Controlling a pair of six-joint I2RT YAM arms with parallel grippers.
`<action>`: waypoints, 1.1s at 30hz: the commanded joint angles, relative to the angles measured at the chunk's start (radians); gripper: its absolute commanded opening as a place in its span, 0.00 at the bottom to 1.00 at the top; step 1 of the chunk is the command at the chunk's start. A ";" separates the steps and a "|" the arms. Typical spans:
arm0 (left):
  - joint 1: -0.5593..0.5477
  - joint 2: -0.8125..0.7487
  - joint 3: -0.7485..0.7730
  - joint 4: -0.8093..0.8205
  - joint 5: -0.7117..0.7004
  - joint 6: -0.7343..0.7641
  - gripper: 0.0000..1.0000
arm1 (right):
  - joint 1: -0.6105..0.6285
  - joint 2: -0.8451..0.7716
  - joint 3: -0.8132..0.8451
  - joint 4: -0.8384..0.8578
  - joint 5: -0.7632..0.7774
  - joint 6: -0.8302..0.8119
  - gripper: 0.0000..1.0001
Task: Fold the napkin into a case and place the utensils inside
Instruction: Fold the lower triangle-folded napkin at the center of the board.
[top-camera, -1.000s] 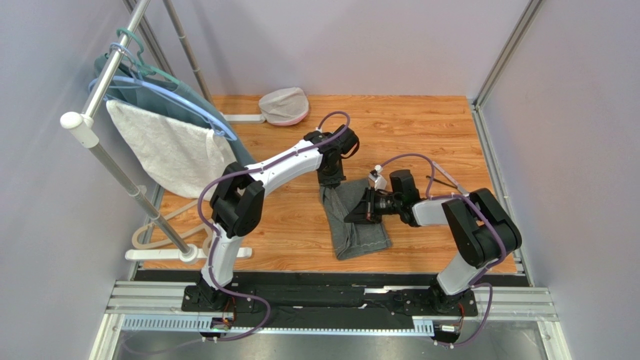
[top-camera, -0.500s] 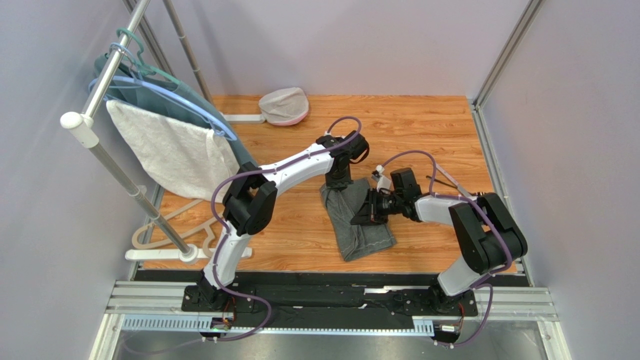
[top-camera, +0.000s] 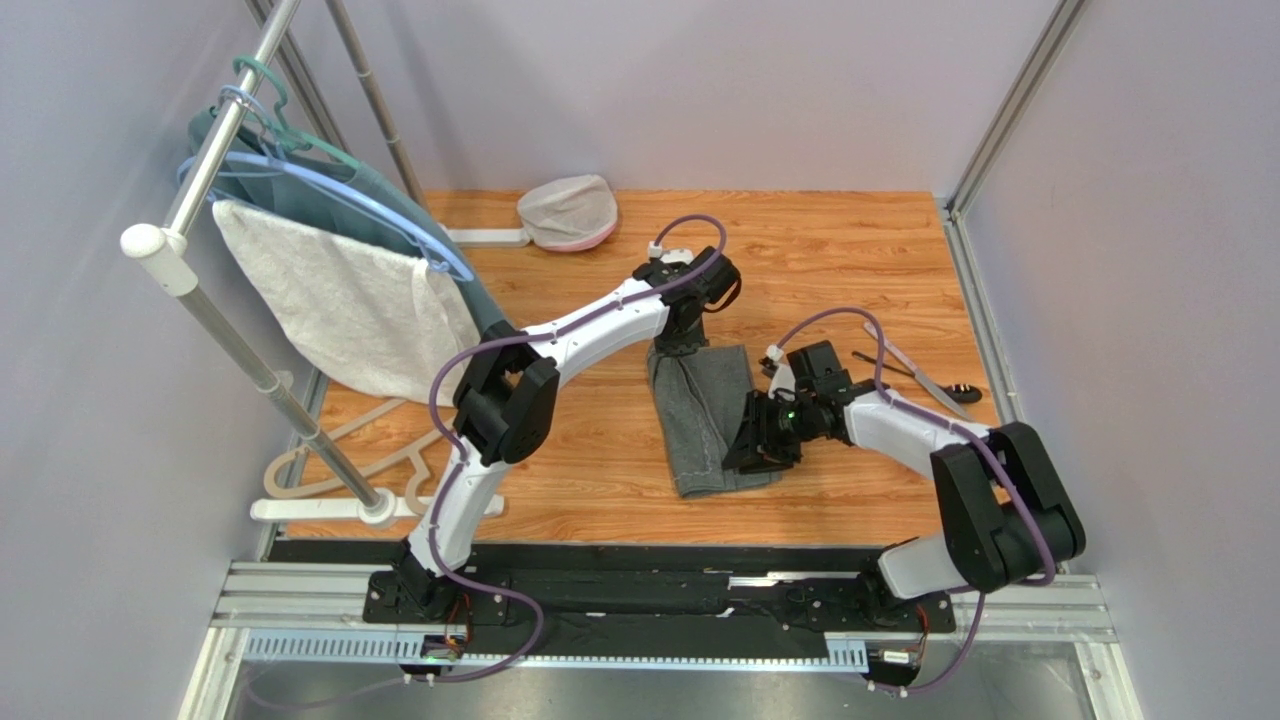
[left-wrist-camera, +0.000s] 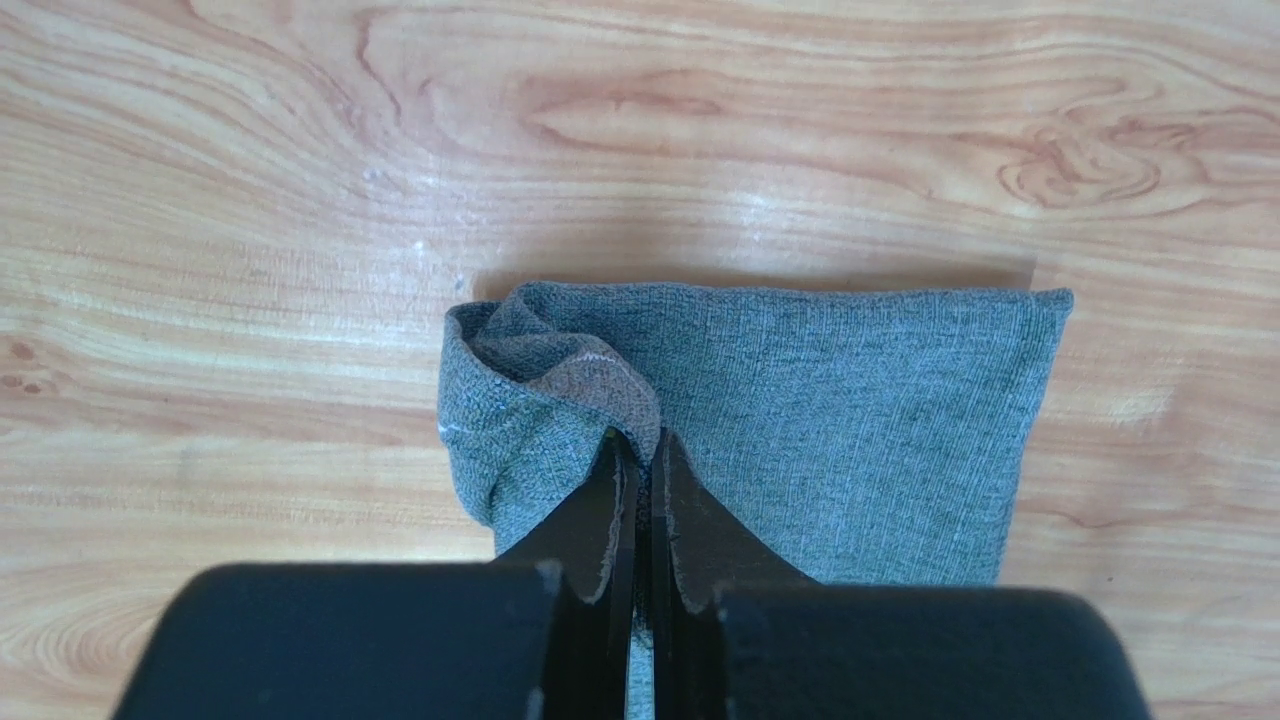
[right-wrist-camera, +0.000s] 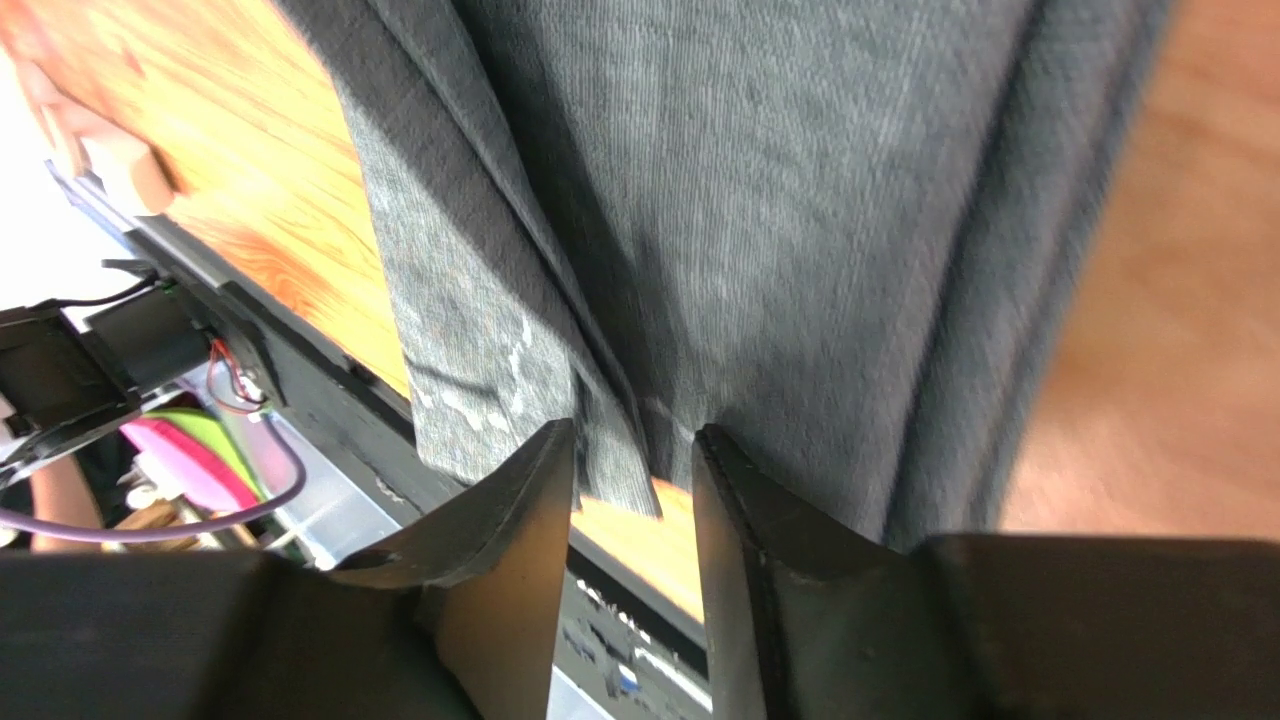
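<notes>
The dark grey napkin (top-camera: 700, 422) lies folded into a narrow strip on the wooden table, running from far to near. My left gripper (top-camera: 676, 344) is at its far end, shut on a raised fold near the left corner (left-wrist-camera: 601, 393); the rest of the napkin (left-wrist-camera: 857, 413) lies flat. Beside the strip's near right edge my right gripper (top-camera: 747, 450) is open (right-wrist-camera: 631, 450), and a loose corner of the napkin (right-wrist-camera: 751, 195) hangs between its fingers. The utensils (top-camera: 935, 386), slim and dark, lie on the table just beyond the right forearm.
A clothes rack at the left carries a white towel (top-camera: 338, 300) and a teal garment (top-camera: 428, 225) on hangers. A grey-and-pink cap (top-camera: 568, 210) lies at the back. A pale hanger (top-camera: 323, 450) rests near the rack's foot. A metal rail (top-camera: 661, 593) runs along the near edge.
The left gripper drew the napkin's far end back and to the right, straightening the strip. The right gripper swung toward the near end of the strip's right edge.
</notes>
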 joint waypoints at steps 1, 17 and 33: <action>-0.004 0.018 0.049 0.040 -0.027 0.015 0.00 | 0.007 -0.083 0.077 -0.143 0.086 -0.048 0.41; -0.010 0.038 0.041 0.129 -0.001 0.068 0.00 | 0.053 0.081 0.135 0.141 -0.051 0.001 0.30; -0.008 0.093 0.144 0.174 0.078 0.249 0.32 | 0.038 0.161 0.083 0.146 0.190 0.038 0.01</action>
